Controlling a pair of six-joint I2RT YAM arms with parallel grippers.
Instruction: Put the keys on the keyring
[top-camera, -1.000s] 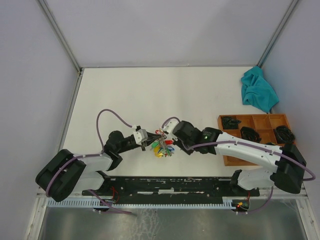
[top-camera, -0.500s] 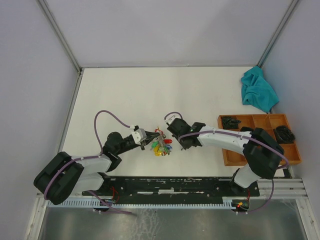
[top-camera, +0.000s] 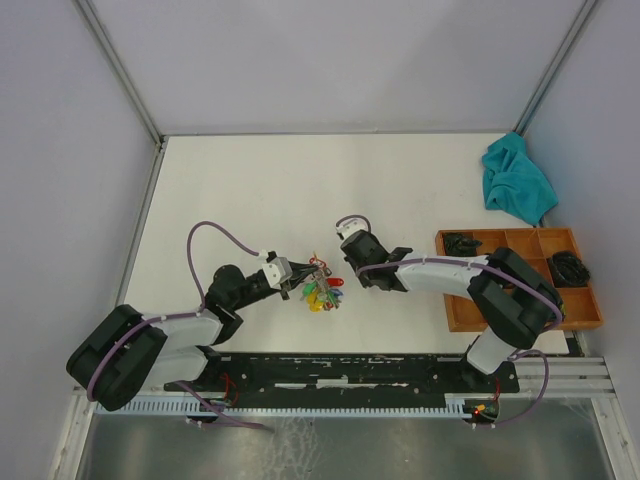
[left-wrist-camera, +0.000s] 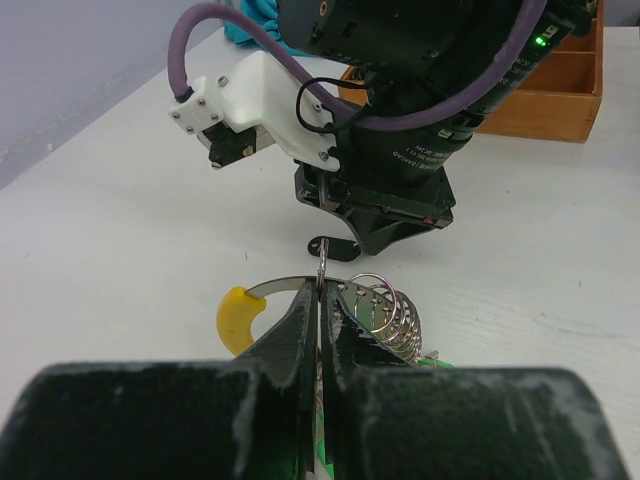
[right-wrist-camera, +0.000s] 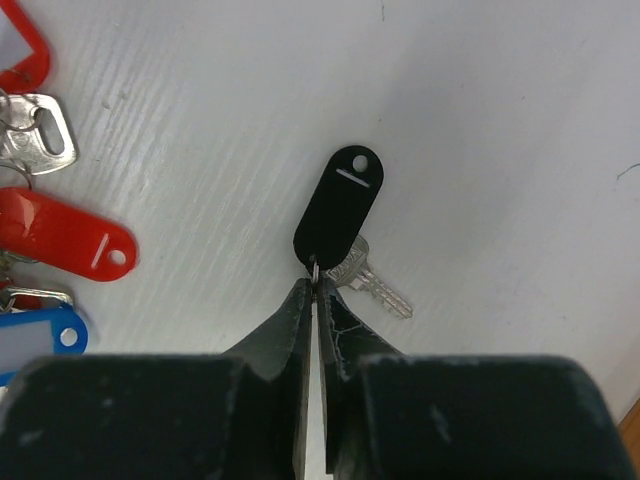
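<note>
Black-tagged key (right-wrist-camera: 340, 205) down at tabletop (right-wrist-camera: 500, 100), just beside the keyring (left-wrist-camera: 352, 292). Right pincer (right-wrist-camera: 314, 287) narrow, pinching the key's small loop. Left pincer (left-wrist-camera: 320, 305) clamped tight on the keyring's metal ring, coloured tags bunched under it.

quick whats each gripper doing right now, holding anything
left gripper: shut on the keyring, pinching the metal ring.
right gripper: shut on the black-tagged key, pinching its small ring at the fingertips.
</note>
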